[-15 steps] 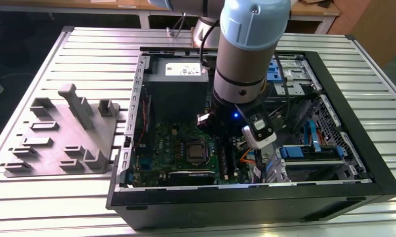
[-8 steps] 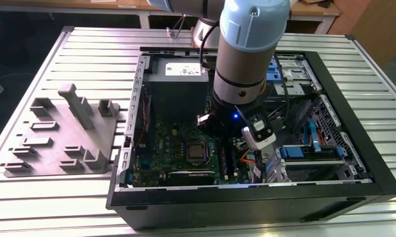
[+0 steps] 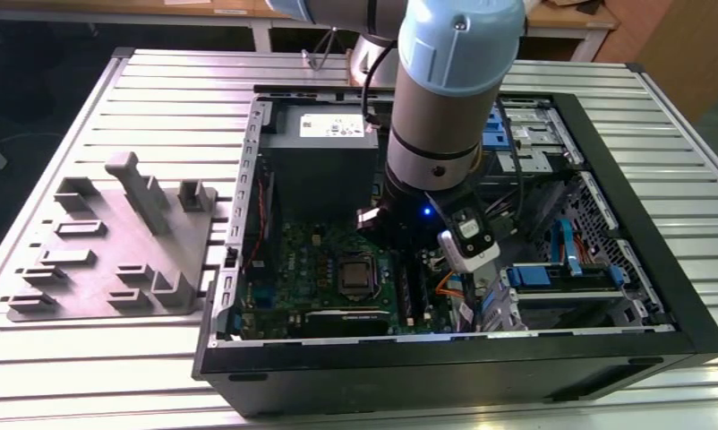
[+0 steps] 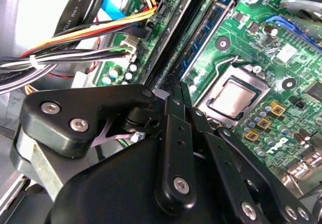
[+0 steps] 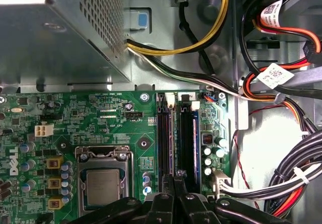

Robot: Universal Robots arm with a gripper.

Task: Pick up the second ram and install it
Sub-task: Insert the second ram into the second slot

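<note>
Two black metal fingers of the gripper are drawn together with no gap to speak of. I can make out nothing clamped between them, though the linkage hides their inner faces.

Straight ahead of the tips, a long narrow blue-green circuit-board stick, which I take for the second ram, stands on edge in one of the long black plastic slots. Its long axis runs directly away from the gripper on both sides, and its middle lies just beside the fingertips. To one side of it is the square silver processor socket on the big green motherboard.

Whether the stick is pressed fully home is hard to judge, since the gripper's body covers its middle part. In the exterior view the grey-and-blue arm blocks that spot inside the black computer case.
</note>
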